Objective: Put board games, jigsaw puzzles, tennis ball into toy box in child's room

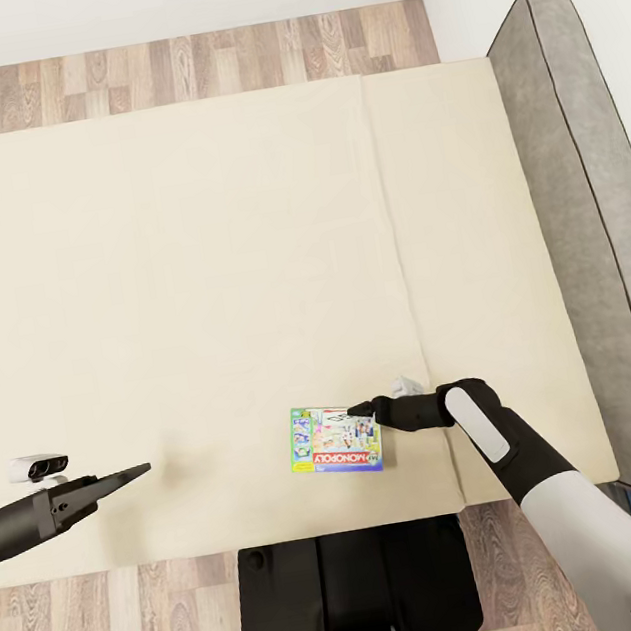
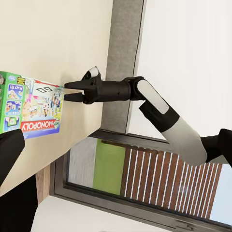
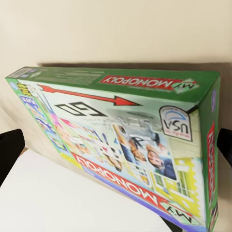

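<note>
A white Monopoly board game [image 1: 336, 440] with a colourful border lies flat near the front edge of the bed [image 1: 198, 272], a plain beige mattress. My right gripper [image 1: 357, 412] reaches in from the right and is open, its tips at the box's right edge without closing on it. In the left wrist view the same gripper [image 2: 65, 92] shows a narrow gap between its fingers, just beside the box [image 2: 29, 104]. The right wrist view looks over the box [image 3: 121, 140] from close up, with a dark finger [image 3: 9, 152] at each side. My left gripper [image 1: 127, 475] hovers open over the mattress, far left of the box.
A grey padded headboard [image 1: 584, 215] runs along the bed's right side, against the white wall. Wood-plank floor [image 1: 168, 70] shows beyond the bed and beside my base [image 1: 357, 592] at the front. A dark-framed window [image 2: 145, 179] appears in the left wrist view.
</note>
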`<state>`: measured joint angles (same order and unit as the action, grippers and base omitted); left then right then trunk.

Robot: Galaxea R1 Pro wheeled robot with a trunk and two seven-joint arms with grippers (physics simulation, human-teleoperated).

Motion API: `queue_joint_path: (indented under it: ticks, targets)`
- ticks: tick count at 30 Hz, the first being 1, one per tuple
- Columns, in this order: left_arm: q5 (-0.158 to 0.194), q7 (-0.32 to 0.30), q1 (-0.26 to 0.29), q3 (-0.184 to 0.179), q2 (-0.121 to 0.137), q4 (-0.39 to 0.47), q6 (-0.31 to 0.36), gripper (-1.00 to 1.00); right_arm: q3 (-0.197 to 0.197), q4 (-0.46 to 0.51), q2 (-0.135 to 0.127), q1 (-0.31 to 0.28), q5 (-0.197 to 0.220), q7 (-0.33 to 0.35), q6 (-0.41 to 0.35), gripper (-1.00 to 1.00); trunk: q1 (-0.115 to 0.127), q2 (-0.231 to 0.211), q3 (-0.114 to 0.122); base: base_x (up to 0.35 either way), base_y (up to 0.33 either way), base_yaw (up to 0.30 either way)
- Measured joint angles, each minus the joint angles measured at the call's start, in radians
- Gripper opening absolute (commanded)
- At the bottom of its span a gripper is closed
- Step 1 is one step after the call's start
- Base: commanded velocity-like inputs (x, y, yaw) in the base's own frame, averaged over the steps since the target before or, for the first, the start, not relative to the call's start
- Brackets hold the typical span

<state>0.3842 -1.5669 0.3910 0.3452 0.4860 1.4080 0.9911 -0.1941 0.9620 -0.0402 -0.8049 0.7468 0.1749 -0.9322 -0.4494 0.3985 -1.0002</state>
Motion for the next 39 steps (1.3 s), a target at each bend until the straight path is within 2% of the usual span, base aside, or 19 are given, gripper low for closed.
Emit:
queue_joint_path:
  ticks: [3, 7, 13, 39]
  targets:
    - [0.000, 0.000, 0.000, 0.000, 0.000, 0.000, 0.000, 1.00, -0.002, -0.001, 0.001, 0.000, 0.000, 0.000, 0.000, 1.00, 0.000, 0.000, 0.000, 0.000, 0.001, 0.000]
    - [0.000, 0.000, 0.000, 0.009, 0.015, 0.000, 0.000, 1.00, 0.003, -0.023, -0.020, 0.000, -0.019, 0.007, -0.011, 1.00, 0.000, 0.000, 0.000, 0.000, 0.000, 0.000]
    - [0.000, 0.000, 0.000, 0.009, 0.015, 0.000, 0.000, 1.00, 0.003, -0.038, -0.020, 0.000, -0.001, 0.006, -0.012, 1.00, 0.000, 0.000, 0.000, 0.000, 0.000, 0.000]
    - [0.000, 0.000, 0.000, 0.009, 0.015, 0.000, 0.000, 1.00, 0.003, -0.038, -0.020, 0.000, 0.001, 0.006, -0.012, 1.00, 0.000, 0.000, 0.000, 0.000, 0.000, 0.000]
